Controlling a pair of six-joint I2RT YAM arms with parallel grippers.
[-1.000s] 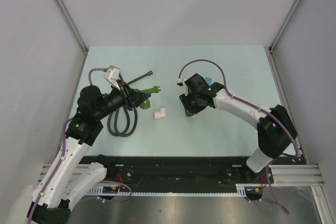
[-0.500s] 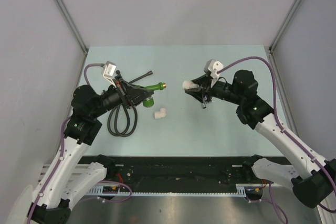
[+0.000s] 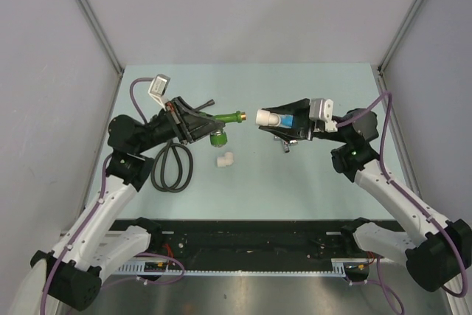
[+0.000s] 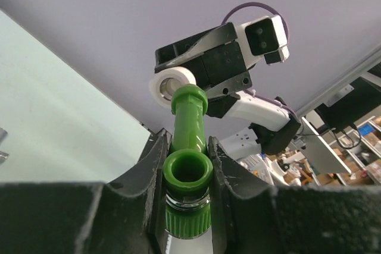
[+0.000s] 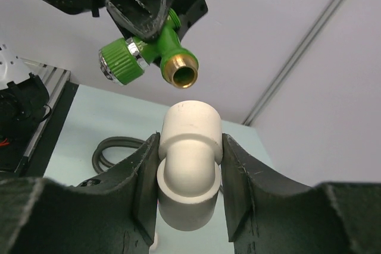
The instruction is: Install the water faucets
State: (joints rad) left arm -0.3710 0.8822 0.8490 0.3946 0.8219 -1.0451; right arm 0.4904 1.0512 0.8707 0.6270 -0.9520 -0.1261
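Note:
My left gripper [image 3: 209, 125] is shut on the green water faucet [image 3: 223, 119] and holds it above the table, its threaded end pointing right. My right gripper [image 3: 276, 119] is shut on a white elbow fitting [image 3: 265, 118], its opening facing the faucet across a small gap. In the left wrist view the faucet [image 4: 189, 171] sits between my fingers with the elbow [image 4: 170, 85] just beyond its tip. In the right wrist view the elbow [image 5: 189, 159] sits below the faucet's brass-coloured end [image 5: 183, 75]. A blue-handled faucet [image 3: 290, 120] shows partly behind my right gripper.
A second white elbow fitting [image 3: 226, 158] lies on the table between the arms. A coiled black hose [image 3: 171, 168] lies at the left, under my left arm, and shows in the right wrist view [image 5: 113, 149]. Grey walls enclose the pale green table [image 3: 324, 182].
My right gripper has lifted the white elbow off the table and turned it to face left. My left gripper has raised the green faucet and moved it right, leaving a small gap.

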